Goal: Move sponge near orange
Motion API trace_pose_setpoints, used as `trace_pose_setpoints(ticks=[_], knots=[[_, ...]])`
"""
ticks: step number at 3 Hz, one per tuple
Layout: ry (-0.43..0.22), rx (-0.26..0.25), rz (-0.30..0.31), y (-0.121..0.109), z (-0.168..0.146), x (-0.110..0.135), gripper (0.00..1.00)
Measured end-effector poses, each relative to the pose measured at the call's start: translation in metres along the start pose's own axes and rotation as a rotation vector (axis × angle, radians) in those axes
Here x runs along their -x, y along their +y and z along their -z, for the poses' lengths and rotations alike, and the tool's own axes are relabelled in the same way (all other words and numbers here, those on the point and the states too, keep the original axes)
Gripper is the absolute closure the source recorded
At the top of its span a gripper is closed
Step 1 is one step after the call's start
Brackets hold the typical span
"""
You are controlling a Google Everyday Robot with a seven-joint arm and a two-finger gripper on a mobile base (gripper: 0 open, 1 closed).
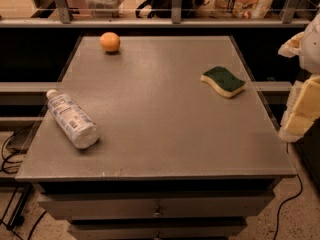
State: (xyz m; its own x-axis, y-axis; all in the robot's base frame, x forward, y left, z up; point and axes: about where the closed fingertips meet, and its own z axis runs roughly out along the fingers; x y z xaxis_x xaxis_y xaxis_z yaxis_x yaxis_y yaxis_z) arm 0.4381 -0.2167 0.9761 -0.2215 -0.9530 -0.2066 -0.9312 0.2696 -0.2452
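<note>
The sponge, dark green on top over pale yellow foam, lies flat near the right edge of the grey tabletop. The orange sits at the far left of the tabletop, well apart from the sponge. My gripper hangs at the right edge of the view, off the table's right side, to the right of the sponge and a little nearer the front. It holds nothing that I can see.
A clear plastic water bottle lies on its side at the front left of the tabletop. A rail and shelf run behind the table. Drawers sit below the front edge. Cables lie on the floor at both sides.
</note>
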Motion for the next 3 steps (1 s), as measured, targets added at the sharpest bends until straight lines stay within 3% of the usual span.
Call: trace_pose_setpoints(ticks=[1,2,3], knots=[[0.0,0.0,0.0,0.0,0.0,0.0,0.0],[-0.042,0.002,-0.02,-0.006,-0.006,-0.002,0.0],[-0.124,-0.004,-0.056,-0.018,-0.018,-0.002,0.0]])
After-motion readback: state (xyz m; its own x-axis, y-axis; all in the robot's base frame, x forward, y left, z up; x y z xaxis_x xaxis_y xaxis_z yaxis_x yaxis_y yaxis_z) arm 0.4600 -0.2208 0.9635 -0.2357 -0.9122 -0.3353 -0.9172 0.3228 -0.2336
